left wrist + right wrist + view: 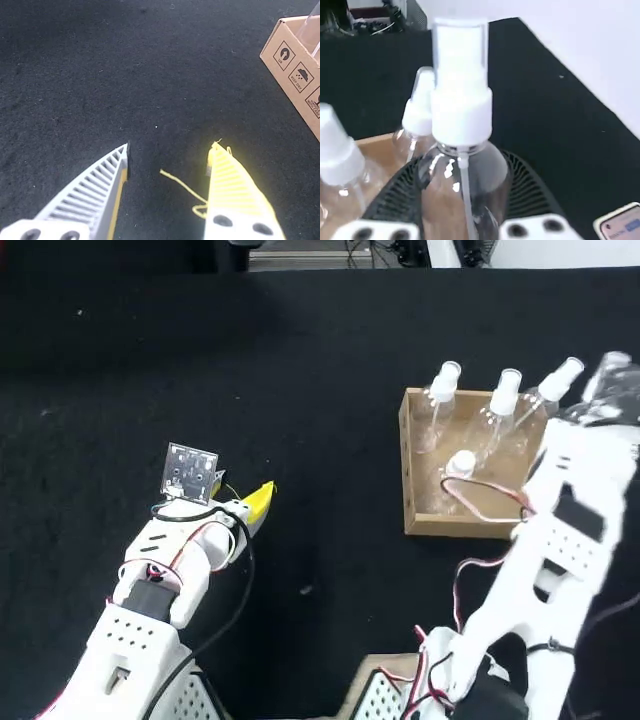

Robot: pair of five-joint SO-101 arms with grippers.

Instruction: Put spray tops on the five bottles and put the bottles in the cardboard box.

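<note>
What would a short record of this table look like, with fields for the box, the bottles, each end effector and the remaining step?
Box: brown cardboard box on black cloth table
In box: four clear plastic bottles with white spray tops
Right end effector: shut on fifth clear spray-topped bottle, held up beside the boxed ones
Left end effector: open, empty, over the cloth, apart from the box
Remaining: fifth bottle not yet in the box

Cardboard box (295, 65) outer wall: 3 black-framed handling pictograms in a row, up-arrows, an umbrella, and 1 cut off at the frame edge. Tiny captions beneath them include "UP" and "KEEP DRY".
</note>
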